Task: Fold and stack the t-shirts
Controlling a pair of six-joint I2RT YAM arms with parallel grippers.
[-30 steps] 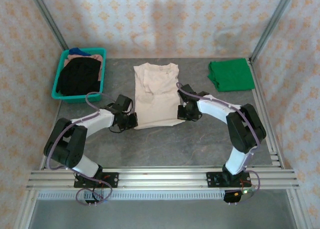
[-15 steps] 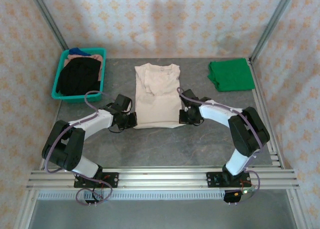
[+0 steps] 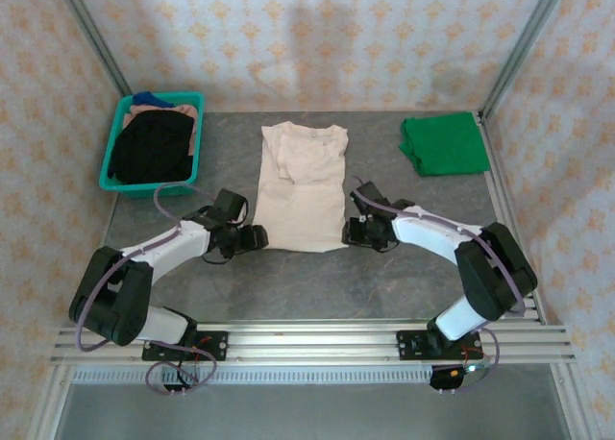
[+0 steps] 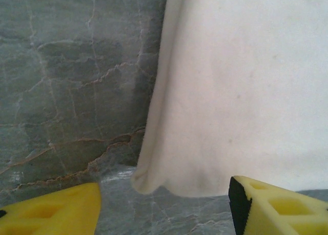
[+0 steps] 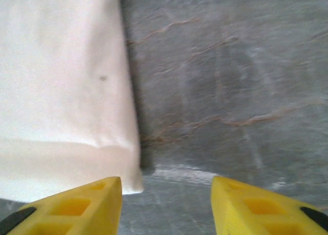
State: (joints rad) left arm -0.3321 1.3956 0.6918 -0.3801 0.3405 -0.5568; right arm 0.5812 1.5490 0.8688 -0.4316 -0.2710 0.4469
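Note:
The cream t-shirt lies flat mid-table, folded into a long strip with its collar at the far end. My left gripper sits at its near left corner and my right gripper at its near right corner. In the left wrist view the cream t-shirt ends in a rounded corner just ahead of my open left gripper, which holds nothing. In the right wrist view the cream t-shirt has its corner beside the left finger of my open right gripper. The green t-shirt lies folded at the back right.
A teal basket with dark clothes stands at the back left. The grey marbled table runs to the metal rail at the near edge. Metal frame posts and patterned walls close in the sides and back.
Both grippers were shut at the cream shirt's near corners and moved toward the near edge. Now both stand open and the hem lies loose on the table.

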